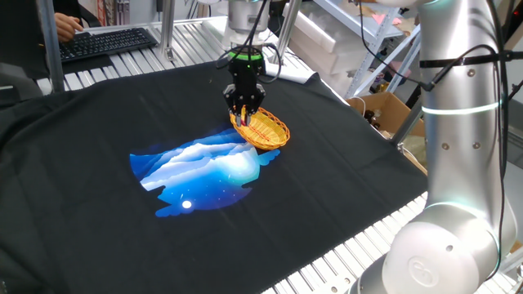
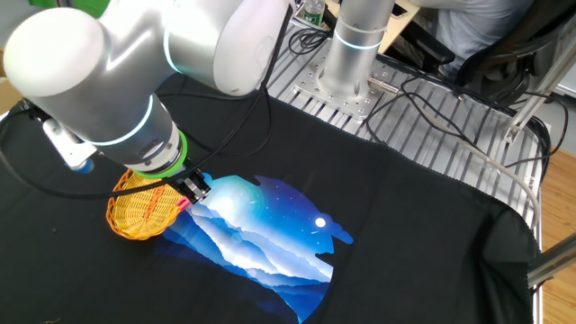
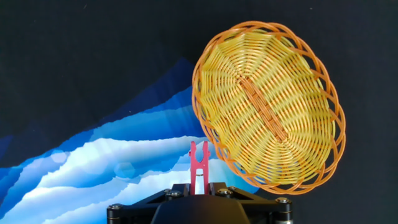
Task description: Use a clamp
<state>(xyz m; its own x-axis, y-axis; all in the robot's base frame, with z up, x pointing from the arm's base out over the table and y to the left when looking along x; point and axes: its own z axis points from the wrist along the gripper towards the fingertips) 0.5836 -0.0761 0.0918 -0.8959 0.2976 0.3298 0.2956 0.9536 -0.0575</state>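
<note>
Black cloth with a blue mountain print (image 1: 204, 171) covers the table (image 1: 106, 69). Pincer (image 1: 243, 109) is clamped on the red clamp (image 3: 198, 163), tip just beside the yellow basket (image 3: 267, 106) rim, over the print.

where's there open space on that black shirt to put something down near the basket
Free: the black cloth on the far side of the basket from the blue print, and the plain cloth below the print toward the table's slatted edge. Crowded: the basket's near rim, where the end effector holds the clamp.
</note>
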